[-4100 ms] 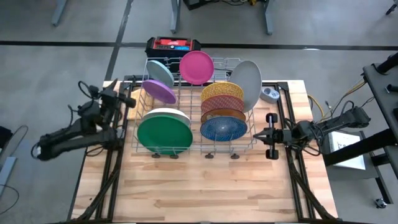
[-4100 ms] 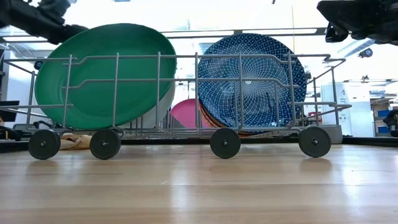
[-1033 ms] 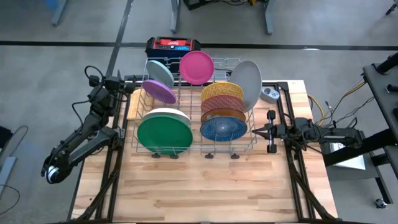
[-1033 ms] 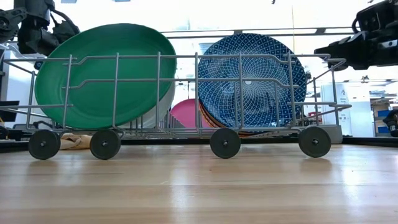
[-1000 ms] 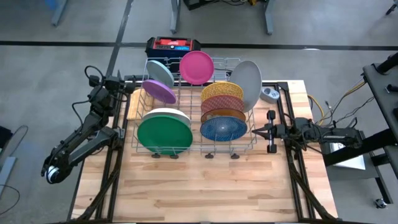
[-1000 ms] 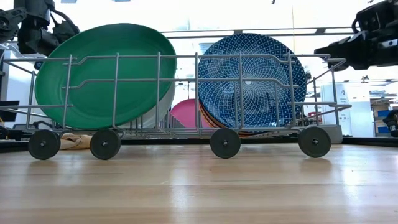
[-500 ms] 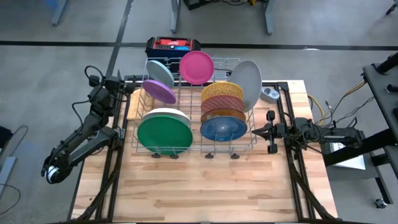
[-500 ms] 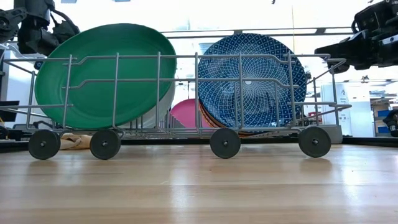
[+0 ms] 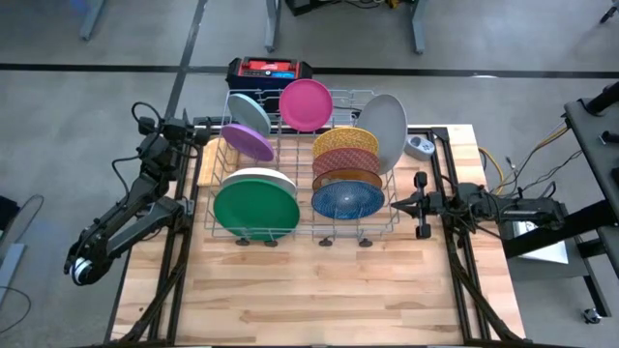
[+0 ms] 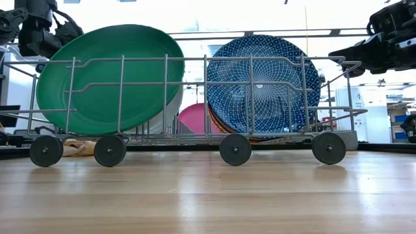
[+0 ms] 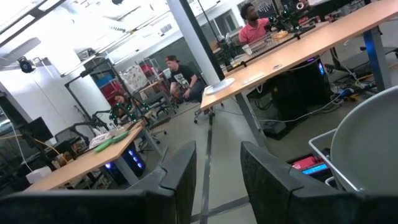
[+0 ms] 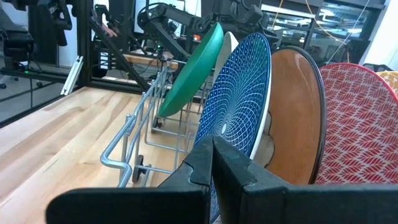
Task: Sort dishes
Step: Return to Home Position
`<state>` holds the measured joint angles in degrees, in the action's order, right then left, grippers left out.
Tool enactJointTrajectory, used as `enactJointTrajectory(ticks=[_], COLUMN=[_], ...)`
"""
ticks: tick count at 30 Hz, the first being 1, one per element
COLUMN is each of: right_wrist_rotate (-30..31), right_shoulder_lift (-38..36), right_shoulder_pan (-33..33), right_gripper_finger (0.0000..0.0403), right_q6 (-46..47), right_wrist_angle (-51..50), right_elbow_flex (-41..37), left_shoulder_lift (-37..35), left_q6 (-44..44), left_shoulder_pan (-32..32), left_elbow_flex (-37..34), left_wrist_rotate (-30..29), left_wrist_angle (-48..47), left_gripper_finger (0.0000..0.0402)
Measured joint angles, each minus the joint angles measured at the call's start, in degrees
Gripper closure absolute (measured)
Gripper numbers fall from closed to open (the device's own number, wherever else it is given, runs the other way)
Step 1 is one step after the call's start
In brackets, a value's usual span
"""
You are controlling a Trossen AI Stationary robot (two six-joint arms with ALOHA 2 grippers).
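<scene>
The dishes stand on edge in a silver wire rack [image 9: 300,236] on small black wheels. In its left row are a green plate [image 9: 255,210], a white one [image 9: 259,176], a purple one [image 9: 248,142] and a pale blue one [image 9: 251,116]. In its right row are patterned blue [image 9: 348,200], brown [image 9: 346,180], maroon [image 9: 345,161] and yellow [image 9: 345,142] plates, then a grey one [image 9: 384,130]. A pink plate [image 9: 306,104] stands at the far end. My left gripper [image 11: 217,171] is open beyond the rack's far left corner, holding nothing. My right gripper [image 9: 397,205] is shut, level, pointing at the rack's right end near the blue plate [image 12: 239,93].
A red and black box [image 9: 269,70] sits past the table's far edge. A small grey device [image 9: 418,145] lies right of the rack, and a pale wooden piece [image 9: 205,159] left of it. Bare wooden tabletop [image 9: 309,290] stretches from the rack to the near edge. People sit at desks in the room beyond.
</scene>
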<state>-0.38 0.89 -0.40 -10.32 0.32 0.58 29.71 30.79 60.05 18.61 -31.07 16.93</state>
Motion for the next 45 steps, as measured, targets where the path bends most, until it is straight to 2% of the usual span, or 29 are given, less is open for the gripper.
enactJointTrajectory(ticks=[45], right_wrist_rotate=[0.0], right_shoulder_lift=[0.0], right_shoulder_pan=[0.0], right_gripper_finger=[0.0403], right_q6=[0.2], right_wrist_angle=[0.0], right_elbow_flex=[0.0], left_shoulder_lift=[0.0], left_q6=[0.0], left_shoulder_pan=[0.0], left_elbow_flex=[0.0], left_wrist_rotate=[0.0], left_wrist_angle=[0.0], left_gripper_finger=[0.0287])
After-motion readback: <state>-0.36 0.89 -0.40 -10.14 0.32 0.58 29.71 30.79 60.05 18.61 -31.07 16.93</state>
